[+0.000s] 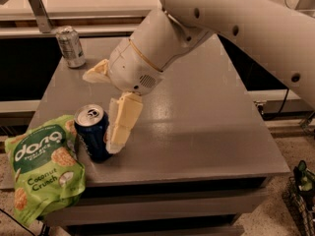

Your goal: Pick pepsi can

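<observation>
Blue pepsi can (pixel 92 132) just beside fingers (pixel 123 123)

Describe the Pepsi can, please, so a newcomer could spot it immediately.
On the grey table, look near the front-left corner, beside the green snack bag. The pepsi can stands there, the open gripper beside it. It is dark blue, unlike the silver can at the back.

Table (pixel 206 132), pepsi can (pixel 92 134) beside gripper (pixel 100 112), silver can (pixel 70 46), bag (pixel 44 166)
</observation>
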`<action>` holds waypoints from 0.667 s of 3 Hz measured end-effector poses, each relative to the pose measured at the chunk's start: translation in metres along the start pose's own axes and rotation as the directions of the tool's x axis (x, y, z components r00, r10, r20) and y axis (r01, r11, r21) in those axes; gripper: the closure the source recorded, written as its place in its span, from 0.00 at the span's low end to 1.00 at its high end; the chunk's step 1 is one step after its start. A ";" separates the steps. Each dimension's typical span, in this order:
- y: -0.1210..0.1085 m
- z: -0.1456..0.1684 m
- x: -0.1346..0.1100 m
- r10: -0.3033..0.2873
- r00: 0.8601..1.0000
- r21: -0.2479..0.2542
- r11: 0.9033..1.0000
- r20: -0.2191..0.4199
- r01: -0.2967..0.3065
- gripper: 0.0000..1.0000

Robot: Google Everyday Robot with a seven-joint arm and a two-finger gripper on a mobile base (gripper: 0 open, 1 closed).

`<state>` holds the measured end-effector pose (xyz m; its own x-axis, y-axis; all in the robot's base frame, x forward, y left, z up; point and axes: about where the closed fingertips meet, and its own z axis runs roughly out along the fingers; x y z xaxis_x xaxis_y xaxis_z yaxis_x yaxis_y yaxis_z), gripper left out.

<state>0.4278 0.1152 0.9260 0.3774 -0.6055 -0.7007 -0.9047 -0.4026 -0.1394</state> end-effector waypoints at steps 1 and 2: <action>-0.007 0.013 0.003 -0.001 1.000 -0.007 1.000 0.009 0.001 0.00; -0.010 0.023 0.003 0.006 1.000 -0.030 1.000 0.031 -0.005 0.18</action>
<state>0.4334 0.1332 0.9085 0.3657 -0.5864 -0.7228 -0.9002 -0.4200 -0.1147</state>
